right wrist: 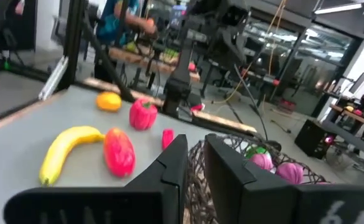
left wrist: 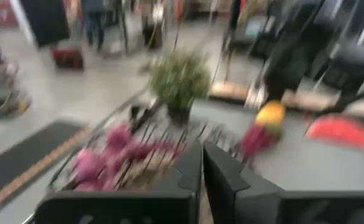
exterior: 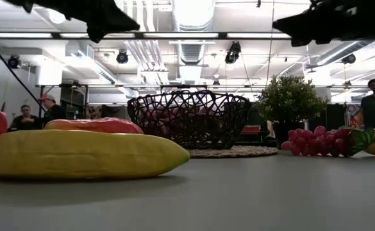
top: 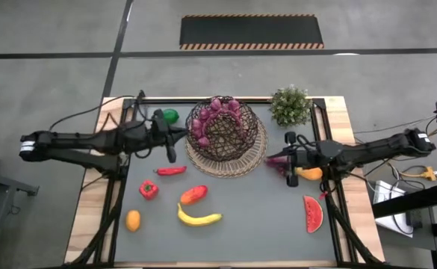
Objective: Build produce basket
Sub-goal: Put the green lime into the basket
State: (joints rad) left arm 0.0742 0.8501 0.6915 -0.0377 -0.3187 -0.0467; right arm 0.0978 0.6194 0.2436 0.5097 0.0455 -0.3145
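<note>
The dark wire basket (top: 237,142) stands on a tan woven mat (top: 203,162) at the table's middle back, with a string of purple onion-like bulbs inside. My left gripper (top: 182,135) hovers shut and empty at the basket's left rim, with a green lime (top: 170,116) behind it. My right gripper (top: 272,158) hovers to the right of the basket, open by a narrow gap (right wrist: 196,163) and empty. It is over a grape bunch (exterior: 318,142) that lies on the table beside a yellow-orange piece (top: 309,173).
On the near half lie a banana (top: 199,218), a red pepper (top: 149,190), a red chili (top: 171,170), a red-orange piece (top: 193,195), an orange piece (top: 132,220) and a watermelon slice (top: 313,214). A potted plant (top: 290,104) stands at the back right. People show in the room beyond.
</note>
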